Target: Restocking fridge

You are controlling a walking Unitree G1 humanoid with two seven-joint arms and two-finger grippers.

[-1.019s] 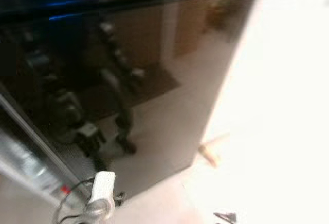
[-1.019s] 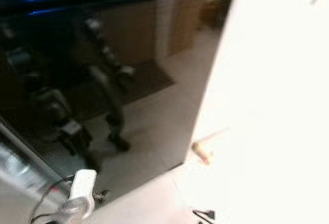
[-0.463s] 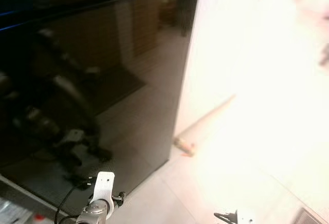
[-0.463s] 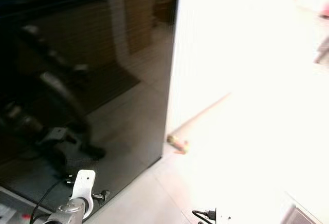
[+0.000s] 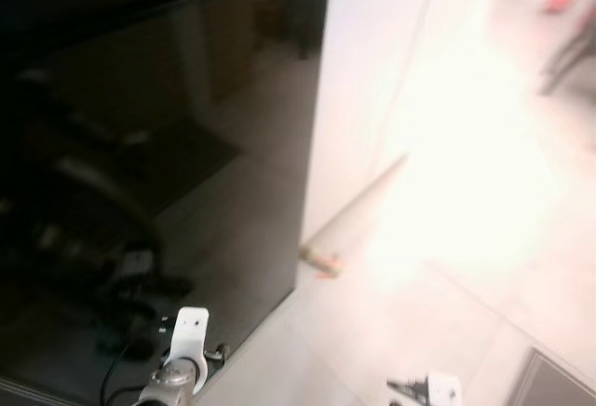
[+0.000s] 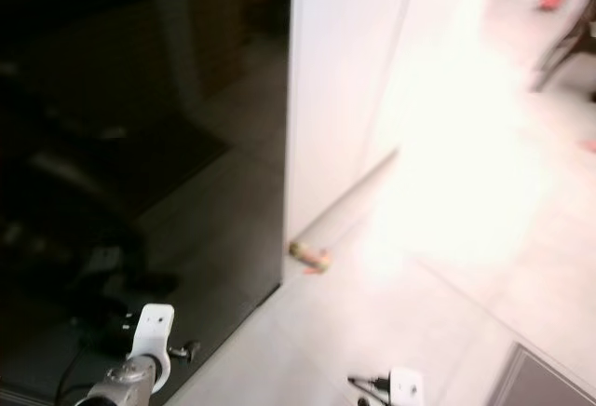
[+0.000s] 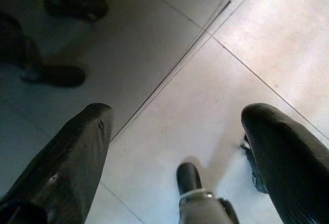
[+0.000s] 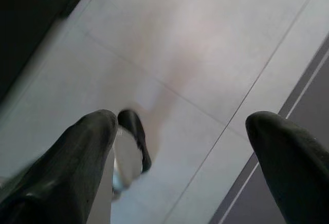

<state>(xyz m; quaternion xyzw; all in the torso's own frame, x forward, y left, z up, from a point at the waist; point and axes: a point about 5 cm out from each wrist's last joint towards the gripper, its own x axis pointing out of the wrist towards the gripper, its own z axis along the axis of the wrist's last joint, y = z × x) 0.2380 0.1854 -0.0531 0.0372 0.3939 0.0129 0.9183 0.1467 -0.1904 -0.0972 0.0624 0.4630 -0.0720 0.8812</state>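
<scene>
The fridge (image 5: 140,192) is a tall glossy black front on my left, its door closed, with dim reflections of the room and of me in it. My left arm (image 5: 182,359) hangs low beside its lower corner. In the left wrist view the left gripper (image 7: 177,116) is open and holds nothing, pointing down at pale floor tiles by the fridge's base. The right arm (image 5: 428,389) hangs at the bottom edge. The right gripper (image 8: 182,121) is open too, over bare tiles.
A white wall panel (image 5: 358,99) stands right of the fridge. A small tan object (image 5: 321,262) lies on the floor at its foot. A dark mat (image 5: 554,383) sits at the lower right. Bright tiled floor stretches ahead, with chair legs (image 5: 568,52) far off.
The whole view has swung to the right, so the fridge front now sits further left and more bright floor shows. Both arms hang as before.
</scene>
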